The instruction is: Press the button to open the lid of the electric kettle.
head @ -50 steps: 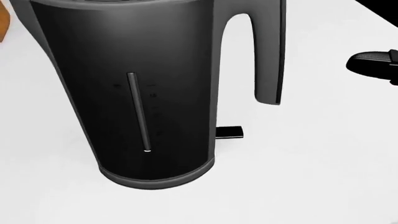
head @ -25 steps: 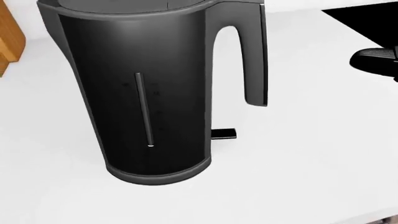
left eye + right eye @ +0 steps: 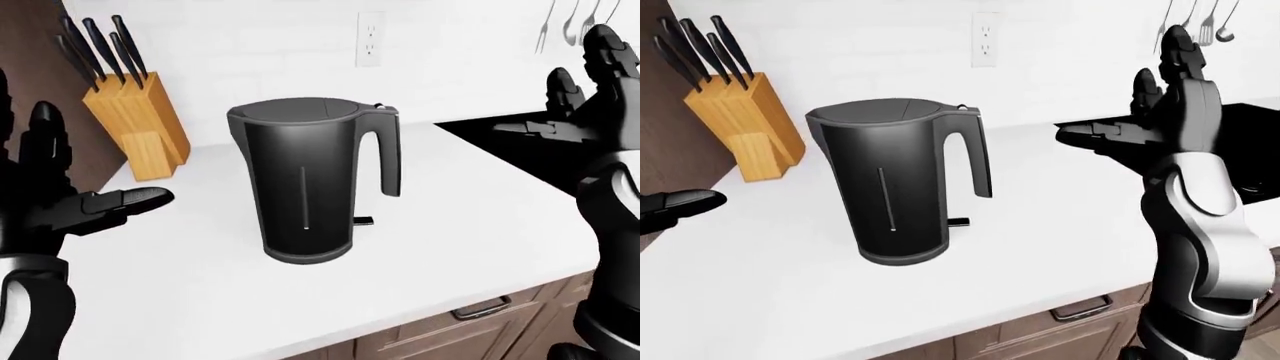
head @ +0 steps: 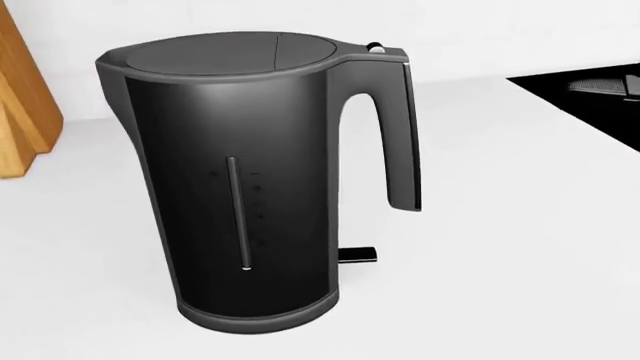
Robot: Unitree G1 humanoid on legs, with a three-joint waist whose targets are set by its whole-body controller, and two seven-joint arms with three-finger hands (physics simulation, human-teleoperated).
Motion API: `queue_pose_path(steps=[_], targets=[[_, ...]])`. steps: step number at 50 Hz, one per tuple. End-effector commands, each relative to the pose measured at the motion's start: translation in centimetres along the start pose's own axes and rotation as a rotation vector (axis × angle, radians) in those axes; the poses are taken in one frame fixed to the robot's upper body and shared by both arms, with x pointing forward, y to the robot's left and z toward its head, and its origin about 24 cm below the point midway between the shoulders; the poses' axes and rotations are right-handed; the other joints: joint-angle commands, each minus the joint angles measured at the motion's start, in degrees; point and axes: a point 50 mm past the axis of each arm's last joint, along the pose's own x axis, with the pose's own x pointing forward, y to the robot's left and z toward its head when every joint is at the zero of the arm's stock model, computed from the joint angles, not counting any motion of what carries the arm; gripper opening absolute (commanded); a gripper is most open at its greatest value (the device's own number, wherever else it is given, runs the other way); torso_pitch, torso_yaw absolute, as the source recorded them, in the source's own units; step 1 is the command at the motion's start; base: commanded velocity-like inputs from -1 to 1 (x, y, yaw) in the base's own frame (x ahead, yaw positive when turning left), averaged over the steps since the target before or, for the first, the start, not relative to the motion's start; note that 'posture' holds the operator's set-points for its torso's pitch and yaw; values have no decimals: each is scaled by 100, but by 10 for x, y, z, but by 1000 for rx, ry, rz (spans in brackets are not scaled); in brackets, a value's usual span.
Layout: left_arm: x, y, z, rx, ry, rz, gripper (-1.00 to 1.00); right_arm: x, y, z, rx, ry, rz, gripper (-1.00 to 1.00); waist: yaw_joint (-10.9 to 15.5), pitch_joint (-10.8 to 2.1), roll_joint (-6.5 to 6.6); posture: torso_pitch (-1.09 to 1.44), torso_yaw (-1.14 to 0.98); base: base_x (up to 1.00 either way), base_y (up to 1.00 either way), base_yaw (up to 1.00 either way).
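The black electric kettle [image 3: 305, 187] stands upright on the white counter [image 3: 200, 292], its handle toward the right of the view. Its lid [image 4: 225, 52] lies flat and shut. A small light button [image 4: 376, 48] sits on top of the handle where it meets the lid. My left hand [image 3: 80, 187] hovers left of the kettle, open, thumb pointing at it, well apart. My right hand [image 3: 1140, 105] is raised to the kettle's right at about lid height, open with fingers spread upward, touching nothing.
A wooden knife block [image 3: 135, 124] stands left of the kettle by the wall. A wall outlet [image 3: 370, 37] is above the kettle. A black stove top [image 3: 1250, 127] lies at right, with utensils [image 3: 1200, 22] hanging above it. Drawers [image 3: 480, 307] sit below the counter's edge.
The head camera has tilted up and pulled away: the kettle sits lower in the picture, and its lid and button now show. The kettle itself has not moved.
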Motion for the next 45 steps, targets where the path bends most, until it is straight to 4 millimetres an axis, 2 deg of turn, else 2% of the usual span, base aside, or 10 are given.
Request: queue_pose_path(steps=[1, 7, 20, 25, 30, 36, 45], targets=[[0, -2, 10, 9, -66, -10, 100, 1, 2, 16, -4, -76, 7, 100, 1, -22, -4, -41, 0, 0, 0, 0], [1, -3, 6, 30, -48, -10, 100, 7, 7, 12, -11, -66, 20, 100, 5, -50, 5, -41, 0, 0, 0, 0], [1, -4, 7, 24, -45, -11, 100, 29, 20, 26, -11, -50, 50, 100, -4, -70, 19, -41, 0, 0, 0, 0], [1, -5, 6, 23, -40, -13, 100, 44, 29, 31, -15, -34, 77, 100, -18, -67, 35, -41, 0, 0, 0, 0], [1, -5, 6, 23, -39, -14, 100, 57, 34, 31, 11, 5, 97, 100, -23, -60, 50, -41, 0, 0, 0, 0], [1, -5, 6, 23, -38, -14, 100, 63, 40, 33, 39, 37, 119, 100, -16, -47, 54, -41, 0, 0, 0, 0], [1, -6, 5, 25, -35, -15, 100, 76, 60, 35, 93, 123, 180, 100, -19, -34, 87, -41, 0, 0, 0, 0]])
